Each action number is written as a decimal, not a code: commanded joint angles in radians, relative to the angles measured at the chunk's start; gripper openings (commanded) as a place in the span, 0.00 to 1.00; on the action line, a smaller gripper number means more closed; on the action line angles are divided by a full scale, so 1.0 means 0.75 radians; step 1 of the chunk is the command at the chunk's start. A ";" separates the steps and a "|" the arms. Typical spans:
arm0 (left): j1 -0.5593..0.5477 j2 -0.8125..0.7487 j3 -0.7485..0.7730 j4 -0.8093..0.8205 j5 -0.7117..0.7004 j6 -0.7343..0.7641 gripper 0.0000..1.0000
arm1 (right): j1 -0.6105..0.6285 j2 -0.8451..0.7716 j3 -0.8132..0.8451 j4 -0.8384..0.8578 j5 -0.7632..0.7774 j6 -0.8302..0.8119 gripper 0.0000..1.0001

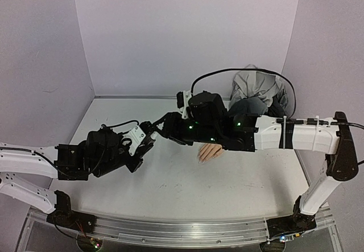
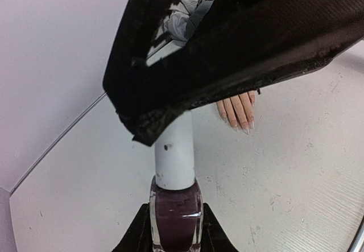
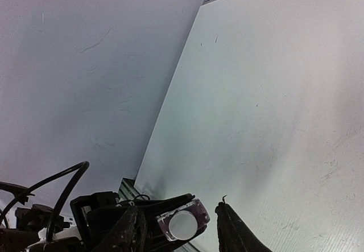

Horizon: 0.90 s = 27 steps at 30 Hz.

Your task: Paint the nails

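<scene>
The left gripper (image 2: 174, 220) is clenched on the glass body of a small bottle (image 2: 175, 215) of dark maroon polish, holding it with its white cap (image 2: 174, 158) pointing away from the wrist; the right gripper (image 1: 154, 128) reaches across from the other side and meets it left of the middle of the table (image 1: 170, 198); its black fingers (image 2: 239, 41) straddle the top of the cap, and in the right wrist view the round end of the cap sits between them with a thin gap on one side, so the jaws stand apart and are not seen to clamp it; the mannequin hand (image 1: 210, 152) lies flat on the table, palm down, peeking out from under the right forearm, to the right of where the two grippers meet and clear of both; from the left wrist camera it shows beyond the bottle and to its right, fingertips pointing back toward the camera; the nails (image 2: 245, 128) are pale and glossy, with no dark colour visible on those in view; neither gripper touches them; a crumpled grey cloth (image 1: 256, 84) sits at the back right of the table.
</scene>
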 commanded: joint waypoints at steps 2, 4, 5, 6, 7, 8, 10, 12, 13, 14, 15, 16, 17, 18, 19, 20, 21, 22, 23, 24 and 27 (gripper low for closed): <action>-0.011 0.006 0.069 0.082 -0.024 -0.009 0.00 | 0.009 0.019 0.051 0.074 -0.008 0.018 0.43; -0.011 0.001 0.067 0.082 -0.024 -0.009 0.00 | 0.007 0.027 0.047 0.084 -0.020 0.019 0.43; -0.013 -0.003 0.065 0.082 -0.024 -0.009 0.00 | 0.009 0.034 0.047 0.087 -0.036 0.019 0.43; -0.013 -0.004 0.065 0.082 -0.023 -0.010 0.00 | 0.008 0.041 0.048 0.090 -0.047 0.021 0.42; -0.013 -0.006 0.065 0.083 -0.024 -0.013 0.00 | 0.007 0.052 0.048 0.095 -0.063 0.023 0.41; -0.014 -0.008 0.066 0.082 -0.024 -0.013 0.00 | 0.009 0.056 0.049 0.100 -0.075 0.023 0.40; -0.015 -0.008 0.067 0.083 -0.020 -0.016 0.00 | 0.007 0.066 0.048 0.111 -0.086 0.022 0.38; -0.015 -0.010 0.067 0.082 -0.019 -0.018 0.00 | 0.007 0.068 0.042 0.121 -0.087 0.022 0.35; -0.014 -0.010 0.067 0.083 -0.020 -0.021 0.00 | 0.009 0.068 0.039 0.125 -0.087 0.023 0.32; -0.016 -0.013 0.065 0.083 -0.017 -0.022 0.00 | 0.008 0.067 0.033 0.130 -0.087 0.023 0.29; -0.016 -0.016 0.064 0.082 -0.015 -0.024 0.00 | 0.009 0.065 0.026 0.136 -0.086 0.023 0.26; -0.016 -0.017 0.062 0.082 -0.011 -0.025 0.00 | 0.009 0.063 0.019 0.142 -0.086 0.023 0.22; -0.017 -0.020 0.061 0.083 -0.008 -0.028 0.00 | 0.009 0.058 0.010 0.151 -0.087 0.022 0.20; -0.016 -0.021 0.061 0.082 -0.008 -0.036 0.00 | 0.009 0.052 0.000 0.162 -0.087 0.015 0.17; -0.016 -0.027 0.062 0.081 -0.014 -0.061 0.00 | 0.007 0.047 -0.009 0.178 -0.102 0.007 0.14; -0.017 -0.033 0.060 0.080 -0.022 -0.090 0.00 | 0.008 0.041 -0.019 0.188 -0.120 -0.005 0.11; -0.017 -0.053 0.051 0.078 -0.010 -0.133 0.00 | 0.009 0.033 -0.031 0.195 -0.125 -0.024 0.08; -0.016 -0.081 0.040 0.076 0.027 -0.178 0.00 | 0.008 0.023 -0.042 0.201 -0.134 -0.052 0.05; -0.015 -0.113 0.029 0.076 0.087 -0.224 0.00 | 0.006 0.012 -0.051 0.204 -0.152 -0.104 0.03; -0.015 -0.149 0.018 0.076 0.168 -0.271 0.00 | 0.005 -0.001 -0.057 0.214 -0.190 -0.181 0.00; -0.008 -0.268 -0.007 0.086 0.621 -0.326 0.00 | -0.013 -0.051 -0.114 0.413 -0.614 -0.585 0.00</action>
